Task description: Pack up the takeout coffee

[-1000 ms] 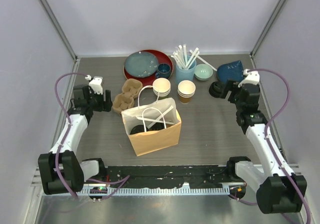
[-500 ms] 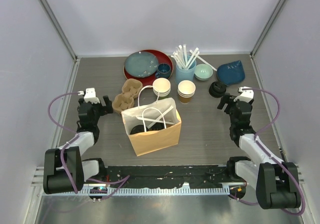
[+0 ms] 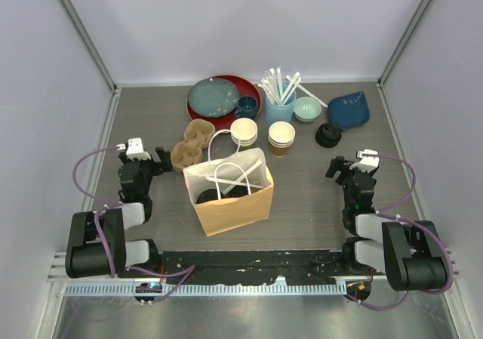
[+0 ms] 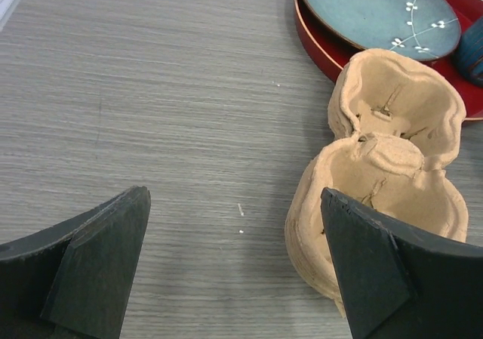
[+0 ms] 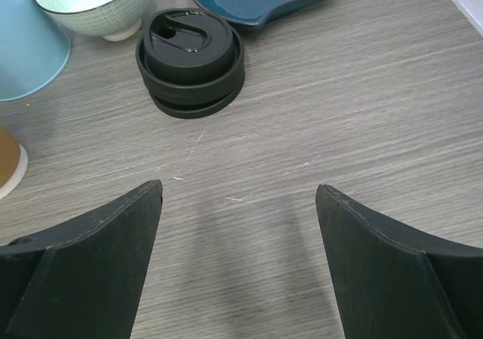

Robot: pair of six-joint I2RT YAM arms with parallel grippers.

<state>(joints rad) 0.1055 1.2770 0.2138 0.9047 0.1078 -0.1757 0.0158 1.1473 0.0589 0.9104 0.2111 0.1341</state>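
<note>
A brown paper bag (image 3: 231,204) stands open in the middle of the table. Two round black lids (image 3: 213,196) show inside it; the cups' green and brown sides are hidden by the bag wall. My left gripper (image 3: 143,164) is open and empty, low over the table left of the bag, and in the left wrist view (image 4: 234,194) it faces a pulp cup carrier (image 4: 385,165). My right gripper (image 3: 349,165) is open and empty, right of the bag, and in the right wrist view (image 5: 239,188) it faces a stack of loose black lids (image 5: 190,60).
Behind the bag stand two lidless cup stacks (image 3: 244,131) (image 3: 281,136), a blue cup of straws (image 3: 279,109), a red tray (image 3: 226,118) with a plate, a small bowl (image 3: 307,109) and a blue dish (image 3: 347,109). The pulp carrier (image 3: 189,146) lies left of the bag's handles.
The right gripper has dropped low over the table. Both grippers stay open and empty. The bag and its contents have not moved.
</note>
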